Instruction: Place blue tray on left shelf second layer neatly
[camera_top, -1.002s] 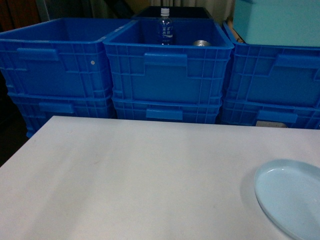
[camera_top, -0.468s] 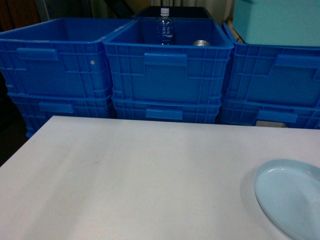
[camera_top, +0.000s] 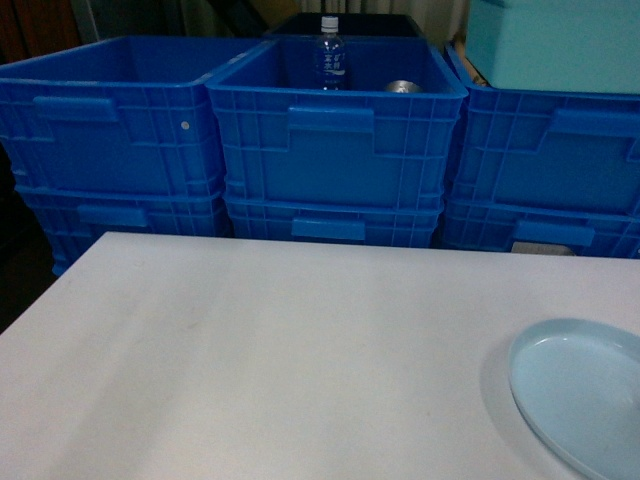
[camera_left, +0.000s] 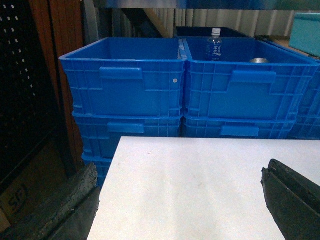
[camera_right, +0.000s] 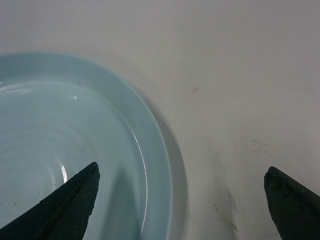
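Observation:
The pale blue tray (camera_top: 585, 395) lies flat on the white table (camera_top: 280, 350) at its near right corner, partly cut off by the frame. In the right wrist view the blue tray (camera_right: 65, 145) fills the left side. My right gripper (camera_right: 182, 167) hangs open above its right rim, one finger (camera_right: 70, 205) over the dish and the other (camera_right: 295, 205) over bare table. My left gripper (camera_left: 180, 172) is open with nothing in it, over the table's left part. Neither gripper shows in the head view. The left shelf second layer is out of view.
Stacked deep blue crates (camera_top: 335, 140) line the far side of the table. The middle top crate holds a water bottle (camera_top: 331, 55) and a metal can (camera_top: 404, 87). A teal box (camera_top: 555, 45) sits on the right stack. A dark wooden cabinet (camera_left: 30, 100) stands left of the table.

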